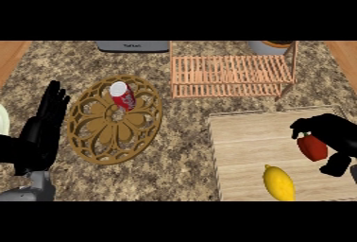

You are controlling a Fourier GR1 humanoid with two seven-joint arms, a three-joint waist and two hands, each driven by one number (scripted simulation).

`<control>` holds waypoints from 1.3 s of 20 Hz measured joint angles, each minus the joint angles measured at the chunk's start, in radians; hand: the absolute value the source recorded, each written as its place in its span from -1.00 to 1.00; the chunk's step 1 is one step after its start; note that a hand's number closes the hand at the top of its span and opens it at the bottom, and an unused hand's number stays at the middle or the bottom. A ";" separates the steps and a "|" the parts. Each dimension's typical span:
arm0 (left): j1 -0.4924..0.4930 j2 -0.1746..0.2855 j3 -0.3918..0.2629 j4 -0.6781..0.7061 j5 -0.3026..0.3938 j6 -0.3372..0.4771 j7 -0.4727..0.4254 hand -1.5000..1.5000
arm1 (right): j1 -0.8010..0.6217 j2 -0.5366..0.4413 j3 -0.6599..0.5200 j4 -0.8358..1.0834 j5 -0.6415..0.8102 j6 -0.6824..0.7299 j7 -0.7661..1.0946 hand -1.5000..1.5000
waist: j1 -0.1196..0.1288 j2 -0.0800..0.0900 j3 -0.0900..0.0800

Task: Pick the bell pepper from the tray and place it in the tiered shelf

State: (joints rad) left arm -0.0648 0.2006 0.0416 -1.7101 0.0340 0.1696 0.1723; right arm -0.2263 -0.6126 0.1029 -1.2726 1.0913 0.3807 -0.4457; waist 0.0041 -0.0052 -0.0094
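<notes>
Nearest the edge of the counter, a yellow lemon lies on the pale wooden tray, close to its front. Just behind it, over the tray's right side, is the right hand. Its fingers curl over the top of the red bell pepper and the thumb comes in from below, but that black hand is still open around the pepper. Only its red flank shows between them. The pepper is above the tray boards, and I can't tell whether it touches them.

Across on the left, the left hand rests near the edge, fingers straight and pointing up, holding nothing. Its grey forearm comes in below it.

Between the two hands, on the speckled stone counter, lies a round wooden trivet cut in a flower pattern. A red can stands upright on the far part of it.

Farther back, beyond the tray, stands the tiered shelf, slatted orange-brown wood, well apart from the pepper. Behind it, at the far edge, a grey appliance sits to the left. A grey pot peeks out at the shelf's right corner.
</notes>
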 measured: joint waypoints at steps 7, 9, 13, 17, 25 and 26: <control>-0.005 -0.011 0.004 0.025 -0.011 0.000 -0.018 0.00 | -0.008 0.134 0.027 -0.041 0.100 -0.044 0.177 1.00 | -0.011 -0.010 -0.017; -0.003 -0.007 0.009 0.026 -0.011 -0.001 -0.017 0.00 | 0.003 0.208 0.033 -0.071 0.139 -0.028 0.303 1.00 | -0.020 -0.017 -0.026; -0.001 -0.015 0.003 0.030 -0.015 0.003 -0.017 0.00 | 0.017 0.361 0.058 -0.146 0.207 0.002 0.522 1.00 | -0.029 -0.024 -0.035; -0.006 -0.014 0.004 0.028 -0.013 0.002 -0.011 0.00 | 0.040 0.458 0.104 -0.228 0.175 0.017 0.684 1.00 | -0.023 -0.022 -0.027; 0.010 -0.019 -0.006 0.020 -0.013 -0.006 -0.014 0.00 | 0.054 0.572 0.256 -0.481 -0.062 -0.085 1.006 1.00 | -0.006 -0.012 0.000; 0.011 -0.019 -0.007 0.021 -0.013 -0.007 -0.016 0.00 | 0.052 0.581 0.278 -0.519 -0.092 -0.120 1.052 1.00 | -0.005 -0.011 0.002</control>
State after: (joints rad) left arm -0.0533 0.1812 0.0347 -1.6886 0.0208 0.1624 0.1559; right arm -0.1747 -0.0317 0.3812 -1.7920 0.9991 0.2607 0.6064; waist -0.0008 -0.0161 -0.0075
